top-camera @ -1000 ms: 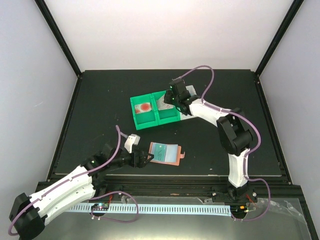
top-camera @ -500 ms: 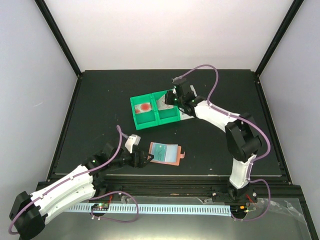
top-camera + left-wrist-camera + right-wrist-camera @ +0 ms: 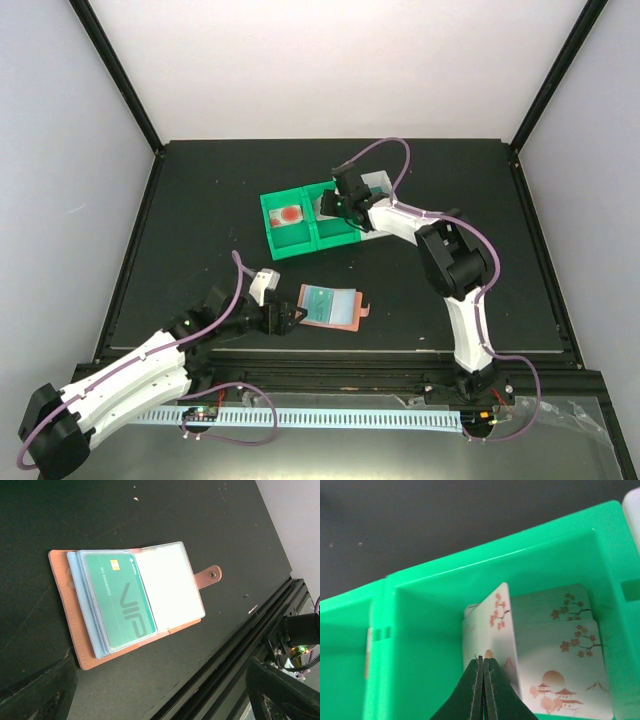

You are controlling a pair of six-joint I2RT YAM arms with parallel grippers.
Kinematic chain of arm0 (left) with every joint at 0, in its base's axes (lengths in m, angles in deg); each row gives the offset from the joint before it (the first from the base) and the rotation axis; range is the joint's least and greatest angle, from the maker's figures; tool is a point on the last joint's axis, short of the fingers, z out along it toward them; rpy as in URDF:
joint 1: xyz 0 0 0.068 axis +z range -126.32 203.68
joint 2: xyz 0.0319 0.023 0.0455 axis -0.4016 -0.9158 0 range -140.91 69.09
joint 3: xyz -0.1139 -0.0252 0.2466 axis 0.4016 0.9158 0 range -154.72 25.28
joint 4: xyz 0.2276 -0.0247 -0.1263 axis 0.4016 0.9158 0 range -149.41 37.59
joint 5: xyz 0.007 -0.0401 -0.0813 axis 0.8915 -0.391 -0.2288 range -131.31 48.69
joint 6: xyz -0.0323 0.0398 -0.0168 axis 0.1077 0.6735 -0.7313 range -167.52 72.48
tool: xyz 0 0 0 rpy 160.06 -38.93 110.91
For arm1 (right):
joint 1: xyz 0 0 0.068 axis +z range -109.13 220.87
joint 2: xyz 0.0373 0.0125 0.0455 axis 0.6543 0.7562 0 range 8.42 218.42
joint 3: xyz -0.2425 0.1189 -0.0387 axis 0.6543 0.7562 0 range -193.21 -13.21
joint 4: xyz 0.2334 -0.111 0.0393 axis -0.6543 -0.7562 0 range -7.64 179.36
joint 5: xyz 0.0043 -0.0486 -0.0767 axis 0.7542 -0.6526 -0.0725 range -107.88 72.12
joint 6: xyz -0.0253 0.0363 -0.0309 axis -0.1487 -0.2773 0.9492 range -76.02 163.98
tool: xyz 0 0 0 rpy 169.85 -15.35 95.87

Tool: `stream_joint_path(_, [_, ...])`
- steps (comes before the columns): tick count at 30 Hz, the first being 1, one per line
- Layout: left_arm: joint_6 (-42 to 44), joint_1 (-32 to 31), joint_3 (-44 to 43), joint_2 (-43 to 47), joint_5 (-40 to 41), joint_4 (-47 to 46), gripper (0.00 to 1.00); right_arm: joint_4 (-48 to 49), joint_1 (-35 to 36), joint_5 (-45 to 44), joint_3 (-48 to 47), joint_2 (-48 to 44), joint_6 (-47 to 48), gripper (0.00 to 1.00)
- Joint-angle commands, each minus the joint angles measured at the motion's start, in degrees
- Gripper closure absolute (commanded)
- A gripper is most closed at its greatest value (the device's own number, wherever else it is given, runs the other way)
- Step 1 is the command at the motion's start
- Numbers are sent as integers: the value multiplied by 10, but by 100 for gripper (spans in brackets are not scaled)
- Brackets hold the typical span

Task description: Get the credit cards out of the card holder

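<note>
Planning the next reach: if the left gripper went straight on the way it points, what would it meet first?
The left gripper, open, points at the open salmon leather card holder holding a teal plastic card; it would likely meet that first, though its height is unclear.

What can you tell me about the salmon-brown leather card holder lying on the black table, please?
The salmon-brown leather card holder lies flat and opened out on the black table, near its front edge. Pale blue pockets are stacked inside; the top one holds a teal credit card with a chip and VIP lettering. The opposite leaf looks pale and glossy. A small leather tab with a snap sticks out from one side. The open left gripper sits beside it, not touching.
</note>
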Motion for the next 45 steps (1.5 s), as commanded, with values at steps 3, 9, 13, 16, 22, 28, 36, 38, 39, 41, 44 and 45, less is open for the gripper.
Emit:
stream_joint_path(3, [6,4,-26,4,21,19,6,-25,-1,-51,-29,20,3,99])
stream_joint_path(9, [8,4,-29,-5,23,16,6,-49,-1,-65,-48,15,11,99])
stream_joint_path(13, [10,4,-33,-11,17,17,6,-49,0,-34,-40,-12,14,99])
stream_joint_path(16, [10,3,-34,-13,12,12,6,-52,2,-9,-21,-52,16,99])
stream_joint_path(22, [5,5,-25,-21,8,-11,5,-44,11,22,65,-153,9,94])
stream_joint_path(28, [-4,4,-17,-42,-14,-37,4,-41,28,42,170,-240,1,90])
stream_joint_path(36, [-33,8,5,-64,-57,-88,4,-27,58,47,302,-348,-23,86])
stream_joint_path(38, [-41,8,11,-69,-65,-108,4,-25,67,42,332,-373,-29,86])
stream_joint_path(39, [-44,8,12,-72,-69,-117,4,-26,72,40,346,-383,-31,85])
stream_joint_path(41, [-47,9,13,-79,-75,-129,4,-25,79,37,373,-399,-36,84])
stream_joint_path(44, [-52,9,15,-85,-80,-145,4,-10,85,39,409,-415,-46,84])
stream_joint_path(45, [-54,10,17,-87,-81,-156,4,0,87,43,423,-418,-51,84])
